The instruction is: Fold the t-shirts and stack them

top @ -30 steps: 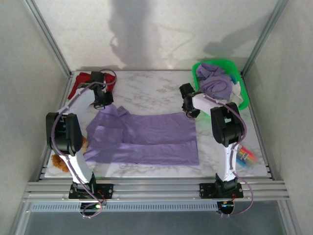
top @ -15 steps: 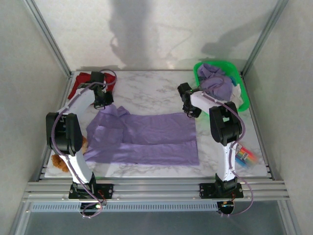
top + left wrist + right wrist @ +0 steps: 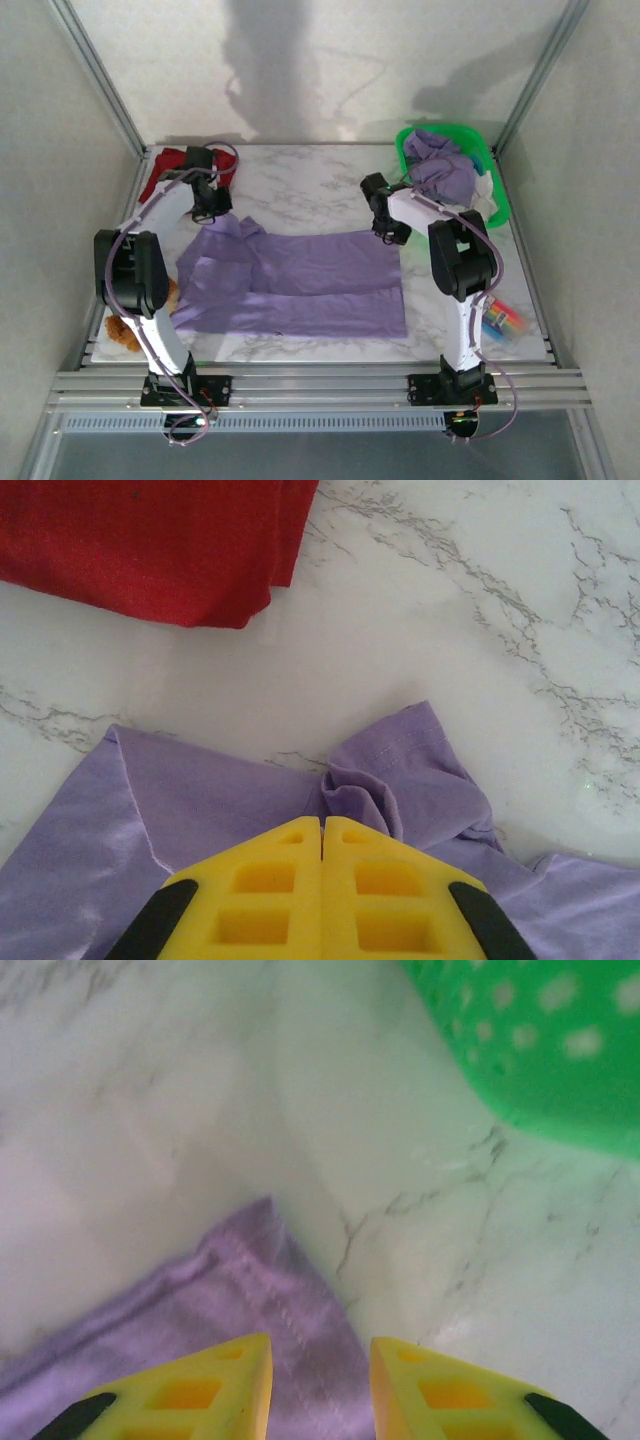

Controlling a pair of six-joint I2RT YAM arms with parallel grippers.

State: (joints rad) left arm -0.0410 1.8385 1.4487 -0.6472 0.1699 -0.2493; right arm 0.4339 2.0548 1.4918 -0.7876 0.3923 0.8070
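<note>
A lavender t-shirt [image 3: 300,285] lies spread across the marble table, its left part rumpled. My left gripper [image 3: 210,210] is at its back-left corner, shut, with puckered lavender cloth [image 3: 360,790] lying below the yellow fingertips [image 3: 322,820]. My right gripper [image 3: 385,232] hovers over the back-right corner, open; its fingers [image 3: 320,1345] straddle the hemmed corner [image 3: 250,1270] that lies flat below. A dark red t-shirt [image 3: 162,170] [image 3: 150,540] lies folded at the back left. More lavender t-shirts [image 3: 440,165] are heaped in the basket.
The green plastic basket [image 3: 440,130] [image 3: 540,1050] stands at the back right, close to my right arm. A brown fuzzy toy [image 3: 125,328] sits by the left arm's base. A small multicoloured object [image 3: 502,318] lies at the front right. Metal frame posts border the table.
My right gripper has shifted slightly toward the front, its wrist a little left. The left gripper and the shirt have stayed put.
</note>
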